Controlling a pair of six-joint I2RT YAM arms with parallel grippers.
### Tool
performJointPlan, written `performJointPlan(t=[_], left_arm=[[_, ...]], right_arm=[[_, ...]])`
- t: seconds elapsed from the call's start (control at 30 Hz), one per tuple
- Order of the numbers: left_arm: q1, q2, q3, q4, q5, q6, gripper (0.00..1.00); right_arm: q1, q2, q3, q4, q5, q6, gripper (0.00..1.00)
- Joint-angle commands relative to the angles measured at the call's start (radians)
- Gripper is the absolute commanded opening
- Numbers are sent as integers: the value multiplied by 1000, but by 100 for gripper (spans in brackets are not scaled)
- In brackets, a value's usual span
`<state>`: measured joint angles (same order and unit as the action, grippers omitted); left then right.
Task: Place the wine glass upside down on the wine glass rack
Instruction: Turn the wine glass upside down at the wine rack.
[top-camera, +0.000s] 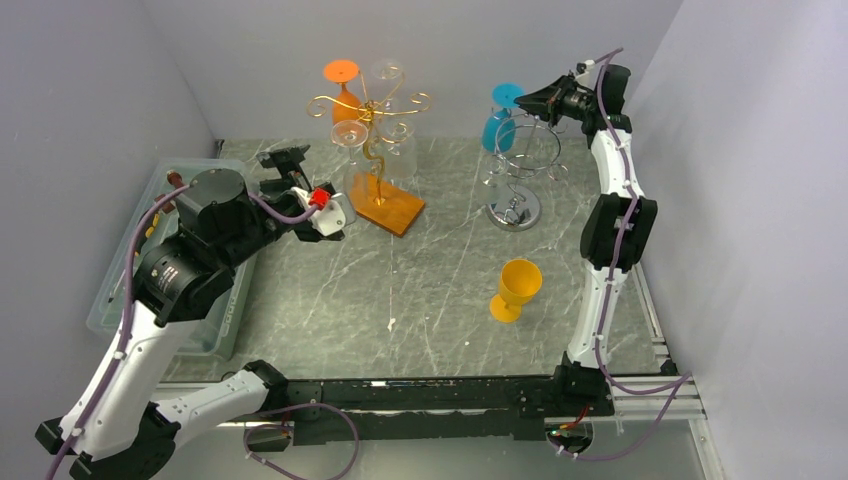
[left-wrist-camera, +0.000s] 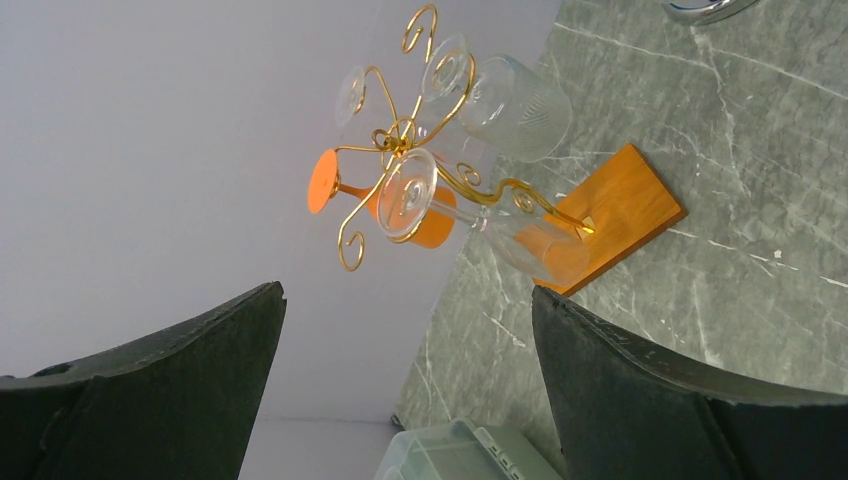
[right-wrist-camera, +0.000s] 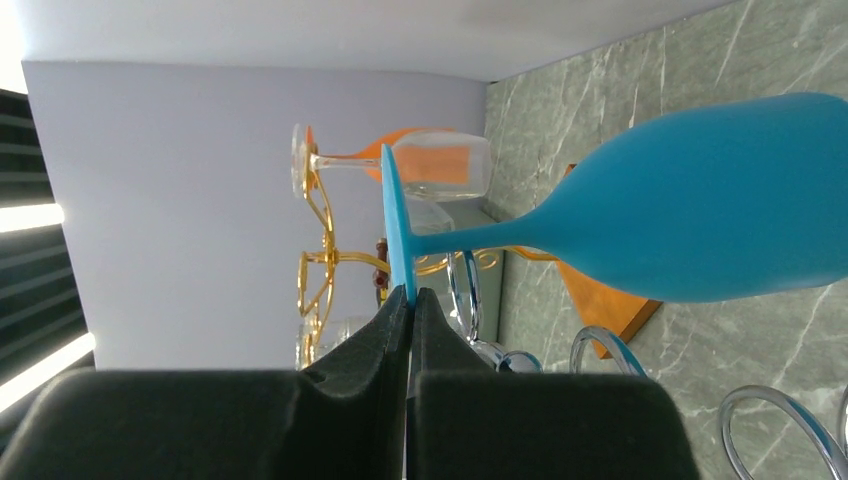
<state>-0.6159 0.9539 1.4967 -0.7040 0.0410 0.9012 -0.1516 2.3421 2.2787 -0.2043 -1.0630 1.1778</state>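
A blue wine glass (top-camera: 498, 128) hangs upside down at the back right, foot up and bowl down, against the top of the silver wire rack (top-camera: 515, 208). My right gripper (top-camera: 537, 100) is shut on the rim of its flat foot. The right wrist view shows the pads (right-wrist-camera: 395, 320) pinching the thin blue foot, the stem and bowl (right-wrist-camera: 700, 210) stretching right, and the rack's chrome rings (right-wrist-camera: 598, 345) just below. I cannot tell whether the stem rests in a ring. My left gripper (top-camera: 308, 187) hovers open and empty left of the gold rack (top-camera: 385, 205).
The gold rack (left-wrist-camera: 620, 205) on its wooden base carries an orange glass (top-camera: 343, 88) and several clear glasses. A yellow glass (top-camera: 517, 288) stands upright on the marble table in front of the silver rack. A clear plastic bin (top-camera: 165, 175) sits at the left edge.
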Motion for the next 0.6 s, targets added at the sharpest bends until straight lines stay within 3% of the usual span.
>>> performJointPlan(t=[0.0, 0.57], left_arm=[[-2, 0, 13, 38, 13, 3, 99], [-2, -1, 7, 43, 10, 8, 99]], right_arm=[[-6, -14, 48, 60, -58, 8, 0], [25, 26, 95, 83, -52, 39, 0]])
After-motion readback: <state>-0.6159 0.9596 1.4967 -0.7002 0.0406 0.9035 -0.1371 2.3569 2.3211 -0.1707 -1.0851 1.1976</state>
